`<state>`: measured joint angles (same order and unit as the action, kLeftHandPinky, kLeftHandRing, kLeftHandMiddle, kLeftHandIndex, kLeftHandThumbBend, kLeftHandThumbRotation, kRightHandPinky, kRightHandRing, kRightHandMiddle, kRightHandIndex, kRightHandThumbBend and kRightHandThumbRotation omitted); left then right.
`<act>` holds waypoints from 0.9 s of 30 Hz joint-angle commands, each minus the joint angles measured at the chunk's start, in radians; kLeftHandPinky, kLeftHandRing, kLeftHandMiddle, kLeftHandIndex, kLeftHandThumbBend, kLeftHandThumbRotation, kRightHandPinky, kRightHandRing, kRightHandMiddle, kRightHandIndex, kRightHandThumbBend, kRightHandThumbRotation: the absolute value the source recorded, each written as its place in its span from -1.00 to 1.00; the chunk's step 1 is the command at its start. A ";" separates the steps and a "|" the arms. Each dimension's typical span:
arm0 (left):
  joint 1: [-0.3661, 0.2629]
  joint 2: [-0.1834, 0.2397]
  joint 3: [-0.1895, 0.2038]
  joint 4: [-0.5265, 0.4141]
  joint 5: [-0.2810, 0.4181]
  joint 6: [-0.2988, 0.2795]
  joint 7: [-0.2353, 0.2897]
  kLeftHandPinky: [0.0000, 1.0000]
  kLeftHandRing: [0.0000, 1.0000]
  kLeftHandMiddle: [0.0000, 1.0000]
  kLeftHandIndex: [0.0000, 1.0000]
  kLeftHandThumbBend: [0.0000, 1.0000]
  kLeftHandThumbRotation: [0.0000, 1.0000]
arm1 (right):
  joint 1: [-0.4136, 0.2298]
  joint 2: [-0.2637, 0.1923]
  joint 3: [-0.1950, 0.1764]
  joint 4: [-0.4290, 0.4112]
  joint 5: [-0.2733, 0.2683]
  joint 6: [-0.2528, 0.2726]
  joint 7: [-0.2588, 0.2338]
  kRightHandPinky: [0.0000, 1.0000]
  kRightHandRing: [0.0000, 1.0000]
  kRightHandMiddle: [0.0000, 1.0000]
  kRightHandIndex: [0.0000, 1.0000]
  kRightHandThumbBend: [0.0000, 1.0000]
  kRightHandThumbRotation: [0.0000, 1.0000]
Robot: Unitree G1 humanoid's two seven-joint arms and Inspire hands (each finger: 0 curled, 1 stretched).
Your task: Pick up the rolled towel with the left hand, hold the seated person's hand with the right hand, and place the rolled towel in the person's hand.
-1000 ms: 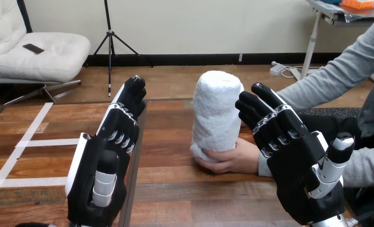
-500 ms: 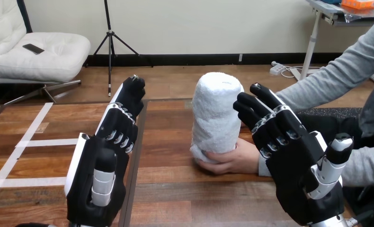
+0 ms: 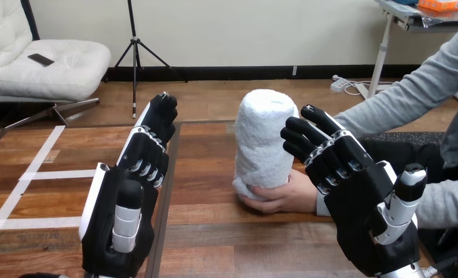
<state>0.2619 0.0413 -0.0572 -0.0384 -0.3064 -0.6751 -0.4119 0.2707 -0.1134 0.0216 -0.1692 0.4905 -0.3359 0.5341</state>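
Towel roll (image 3: 264,136) stands upright in the person's hand (image 3: 287,197); left hand (image 3: 119,217) and right hand (image 3: 359,214) flank it, fingers straight.

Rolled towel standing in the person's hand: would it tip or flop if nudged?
Probably soft: the rolled towel looks fluffy, so a grip would sink in. Likely tippy: it stands tall and upright, held only at its base by the person's hand.
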 commanded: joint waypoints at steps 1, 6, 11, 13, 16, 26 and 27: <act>-0.026 0.002 -0.004 -0.015 -0.008 0.003 -0.007 0.99 0.97 0.93 0.87 0.73 0.86 | -0.032 0.005 -0.011 -0.019 0.004 -0.017 0.015 0.82 0.76 0.72 0.73 0.96 1.00; -0.026 0.002 -0.007 -0.021 -0.009 0.010 -0.006 0.95 0.97 0.93 0.87 0.74 0.85 | -0.035 0.002 -0.014 -0.016 -0.002 -0.025 0.024 0.82 0.76 0.72 0.73 0.97 1.00; -0.026 0.002 -0.006 -0.027 0.001 0.014 0.000 0.93 0.97 0.93 0.88 0.74 0.85 | -0.037 0.006 -0.019 -0.014 -0.009 -0.029 0.020 0.79 0.74 0.71 0.72 0.98 1.00; -0.025 0.002 -0.005 -0.029 0.004 0.017 0.002 0.93 0.97 0.93 0.88 0.74 0.86 | -0.037 0.007 -0.021 -0.014 -0.010 -0.029 0.016 0.77 0.74 0.71 0.72 0.98 1.00; -0.024 0.002 -0.003 -0.031 0.011 0.018 0.008 0.94 0.97 0.93 0.88 0.74 0.86 | -0.040 0.010 -0.025 -0.011 -0.010 -0.034 0.014 0.75 0.73 0.70 0.71 0.99 1.00; -0.029 0.004 0.002 -0.024 0.022 0.010 0.013 0.95 0.97 0.93 0.89 0.74 0.87 | -0.045 0.008 -0.033 -0.014 -0.003 -0.022 0.008 0.73 0.75 0.72 0.72 1.00 1.00; -0.029 0.005 0.003 -0.024 0.026 0.010 0.014 0.95 0.97 0.93 0.89 0.74 0.87 | -0.045 0.008 -0.034 -0.015 -0.003 -0.021 0.008 0.73 0.75 0.72 0.72 1.00 1.00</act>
<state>0.2619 0.0427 -0.0588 -0.0390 -0.2959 -0.6564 -0.4012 0.2705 -0.1147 0.0022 -0.1691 0.4865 -0.3402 0.5447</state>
